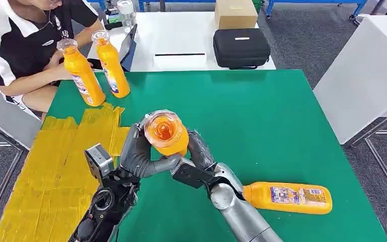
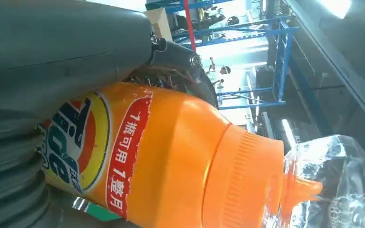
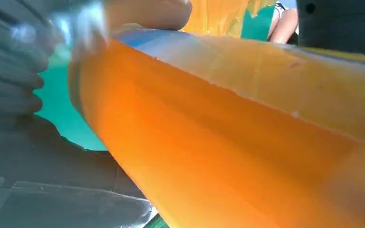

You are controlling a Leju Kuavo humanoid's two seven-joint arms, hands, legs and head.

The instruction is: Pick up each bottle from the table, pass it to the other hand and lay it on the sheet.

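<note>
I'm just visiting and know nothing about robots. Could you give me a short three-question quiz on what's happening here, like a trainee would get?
1. True or false: both hands are on the raised bottle.
2. How many orange bottles stand upright at the far edge of the green table?
3. The bottle lying flat is: A) on the yellow sheet; B) on the green table beside the right arm; C) in a person's hand.

Key: 1 true, the left hand and right hand both grip it; 2 two; 3 B.
</note>
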